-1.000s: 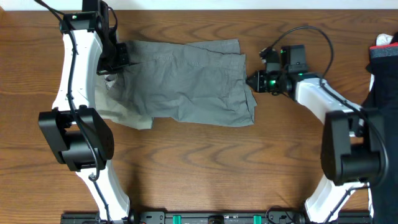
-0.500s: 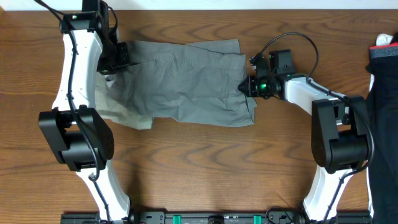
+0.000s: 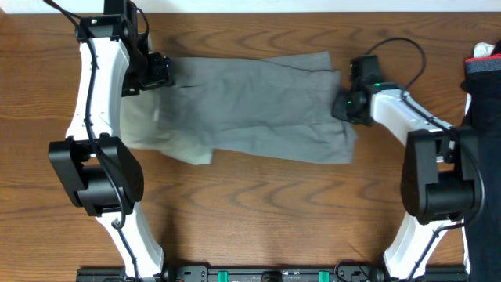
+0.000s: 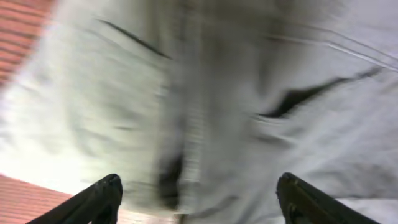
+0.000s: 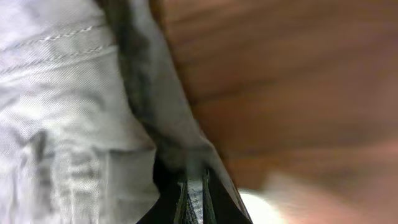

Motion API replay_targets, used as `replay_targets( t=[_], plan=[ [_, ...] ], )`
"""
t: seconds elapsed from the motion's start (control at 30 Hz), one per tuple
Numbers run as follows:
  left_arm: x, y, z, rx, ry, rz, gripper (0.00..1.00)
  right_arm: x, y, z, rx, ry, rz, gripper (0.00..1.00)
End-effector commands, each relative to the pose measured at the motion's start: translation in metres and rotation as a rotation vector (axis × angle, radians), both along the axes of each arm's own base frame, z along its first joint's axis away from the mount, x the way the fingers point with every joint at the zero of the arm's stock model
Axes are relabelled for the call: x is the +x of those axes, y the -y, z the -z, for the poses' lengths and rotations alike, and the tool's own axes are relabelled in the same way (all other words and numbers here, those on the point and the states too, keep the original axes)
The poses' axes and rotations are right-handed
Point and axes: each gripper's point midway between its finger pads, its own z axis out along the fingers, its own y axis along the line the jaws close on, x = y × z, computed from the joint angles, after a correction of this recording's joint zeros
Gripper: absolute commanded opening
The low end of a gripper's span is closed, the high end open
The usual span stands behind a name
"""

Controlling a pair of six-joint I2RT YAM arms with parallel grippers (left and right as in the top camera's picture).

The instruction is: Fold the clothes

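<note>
The grey trousers (image 3: 250,106) lie flat on the desk (image 3: 250,204), their long axis running between the two hands. The left hand (image 3: 159,72) is at one end's corner and the right hand (image 3: 343,106) at the other end. The right wrist view shows that hand pressed together, pinching the trousers' edge. The blurred left wrist view shows fingertips (image 4: 102,199) spread over cloth.

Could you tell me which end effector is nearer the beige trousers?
Left. The left end effector is close beside the beige trousers; the right end effector is far across the grey pair.
</note>
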Motion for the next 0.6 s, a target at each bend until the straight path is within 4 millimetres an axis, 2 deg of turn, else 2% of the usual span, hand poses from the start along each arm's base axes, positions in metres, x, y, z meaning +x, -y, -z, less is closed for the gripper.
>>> replay_targets(
  t=[0.0, 0.1, 0.23, 0.33, 0.4, 0.43, 0.53, 0.57],
  plan=[
    [0.001, 0.003, -0.024, -0.004, 0.059, 0.002, 0.83, -0.070, 0.095, 0.060, -0.261, -0.256, 0.239, 0.09],
    [0.001, 0.003, -0.024, -0.004, 0.058, 0.002, 0.85, -0.078, 0.114, 0.060, -0.241, -0.282, 0.288, 0.09],
    [0.003, 0.003, -0.023, -0.005, 0.062, 0.002, 0.85, -0.074, 0.107, 0.065, -0.135, -0.282, 0.178, 0.10],
    [0.002, 0.016, -0.017, -0.064, 0.051, 0.042, 0.76, -0.073, 0.104, 0.065, -0.116, -0.279, 0.156, 0.10],
    [0.002, 0.029, -0.011, -0.110, 0.050, 0.118, 0.64, -0.073, 0.101, 0.065, -0.108, -0.278, 0.153, 0.11],
    [0.002, 0.036, -0.006, -0.123, 0.047, 0.149, 0.55, -0.072, 0.100, 0.065, -0.107, -0.278, 0.151, 0.11],
    [0.003, 0.045, 0.014, -0.117, 0.023, 0.192, 0.13, -0.072, 0.099, 0.065, -0.102, -0.278, 0.149, 0.11],
    [0.002, 0.048, 0.021, -0.118, 0.010, 0.200, 0.06, -0.072, 0.098, 0.065, -0.097, -0.277, 0.149, 0.11]
  ],
)
